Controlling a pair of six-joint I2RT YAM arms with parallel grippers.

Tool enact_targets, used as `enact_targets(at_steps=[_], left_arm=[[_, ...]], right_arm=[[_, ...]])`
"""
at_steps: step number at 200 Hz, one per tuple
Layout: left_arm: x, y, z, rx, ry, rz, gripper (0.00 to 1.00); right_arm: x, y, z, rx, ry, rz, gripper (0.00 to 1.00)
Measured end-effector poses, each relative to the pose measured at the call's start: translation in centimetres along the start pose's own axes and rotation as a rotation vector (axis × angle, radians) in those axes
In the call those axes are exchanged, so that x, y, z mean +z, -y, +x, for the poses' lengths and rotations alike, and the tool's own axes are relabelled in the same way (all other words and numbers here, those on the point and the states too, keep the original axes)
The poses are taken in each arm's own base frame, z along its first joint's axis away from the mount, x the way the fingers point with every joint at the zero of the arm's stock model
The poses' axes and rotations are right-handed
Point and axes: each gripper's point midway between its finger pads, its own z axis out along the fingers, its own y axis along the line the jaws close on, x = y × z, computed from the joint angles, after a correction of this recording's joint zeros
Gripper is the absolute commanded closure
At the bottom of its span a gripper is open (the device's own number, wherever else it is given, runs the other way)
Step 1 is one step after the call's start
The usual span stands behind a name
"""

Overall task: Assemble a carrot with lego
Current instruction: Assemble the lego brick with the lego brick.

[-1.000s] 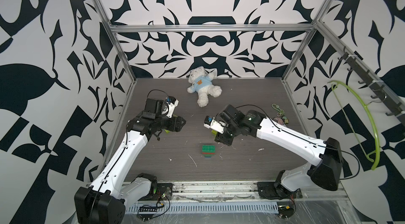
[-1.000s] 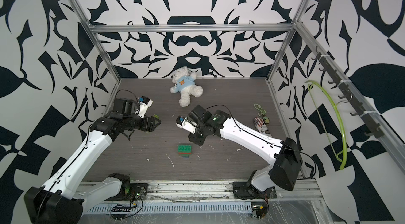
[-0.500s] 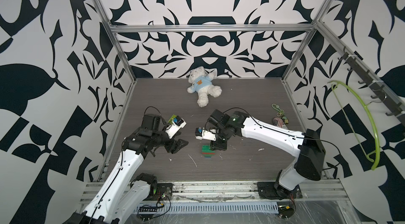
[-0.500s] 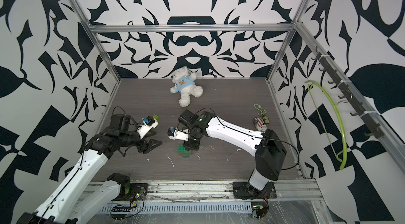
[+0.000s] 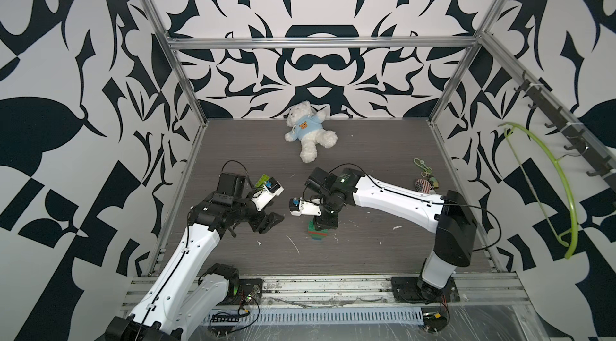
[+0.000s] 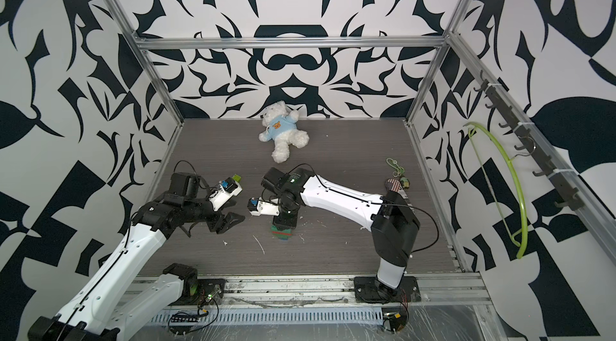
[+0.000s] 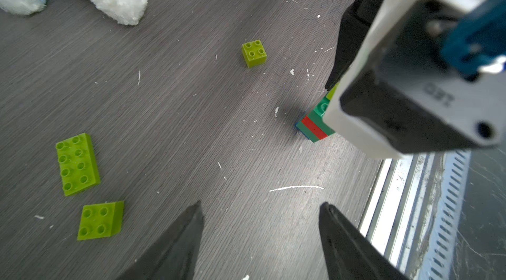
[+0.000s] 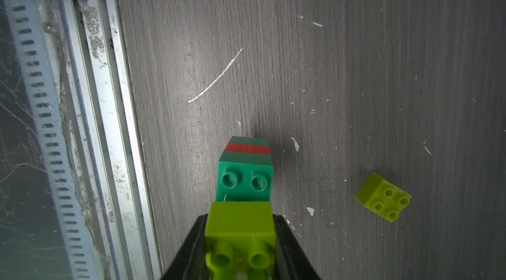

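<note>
Dark green, red and blue bands mark the part-built carrot (image 5: 317, 232), which stands upright on the grey wood-grain table (image 5: 383, 256). It sits near the table's front middle, close to the metal rail (image 8: 104, 100). The right gripper (image 8: 240, 234) is clamped on a lime-green brick (image 8: 239, 221) at the stack's top, with two dark green studs bare beside it; whether the brick is seated cannot be told. The left gripper (image 7: 261, 206) hangs near the stack, jaws parted and empty. Three loose lime bricks (image 7: 77, 163) lie apart from it. Bare tabletop stretches back toward the teddy bear (image 5: 308, 129) and off to the right.
</note>
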Motion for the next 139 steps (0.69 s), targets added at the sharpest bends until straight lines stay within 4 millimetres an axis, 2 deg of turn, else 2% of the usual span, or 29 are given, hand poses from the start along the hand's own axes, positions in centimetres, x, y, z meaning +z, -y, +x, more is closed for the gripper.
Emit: enact_targets(at_steps=[37, 139], left_arm=[[0.71, -0.52, 0.69, -0.021, -0.041, 0.0, 0.27], [0.57, -0.9, 0.66, -0.02, -0.04, -0.027, 0.27]], right_arm=[[-0.04, -0.13, 0.13, -0.001, -0.012, 0.001, 0.68], [0.04, 0.55, -0.23, 0.051, -0.059, 0.022, 0.68]])
